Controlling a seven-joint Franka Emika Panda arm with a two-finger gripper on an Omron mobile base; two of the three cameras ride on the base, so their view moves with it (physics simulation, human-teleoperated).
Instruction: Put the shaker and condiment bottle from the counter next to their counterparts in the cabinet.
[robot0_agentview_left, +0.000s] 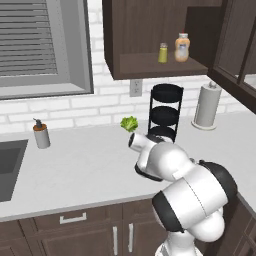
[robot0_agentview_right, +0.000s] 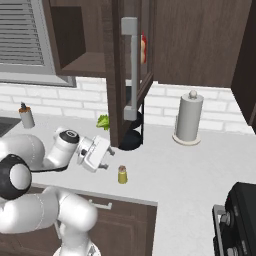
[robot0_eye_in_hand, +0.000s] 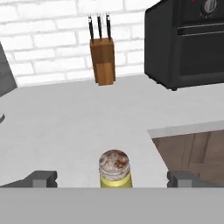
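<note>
A: In the left base view, what is sitting in the cabinet (robot0_agentview_left: 150, 65)?

B: A shaker (robot0_agentview_left: 163, 53) and the condiment bottle (robot0_agentview_left: 182, 47) are standing side by side on its shelf.

A: And the right base view?

B: The gripper (robot0_agentview_right: 106, 159) is hanging just left of the counter's shaker (robot0_agentview_right: 122, 174), low over the counter (robot0_agentview_right: 165, 180), likely lining up a grasp.

A: The hand view?

B: The jaws are spreading wide apart with the shaker's cap between the fingertips (robot0_eye_in_hand: 43, 178), nothing gripped yet.

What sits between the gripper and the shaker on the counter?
Nothing: in the right base view only bare counter separates the gripper from the shaker. The hand view shows the shaker centred between the open fingers.
</note>
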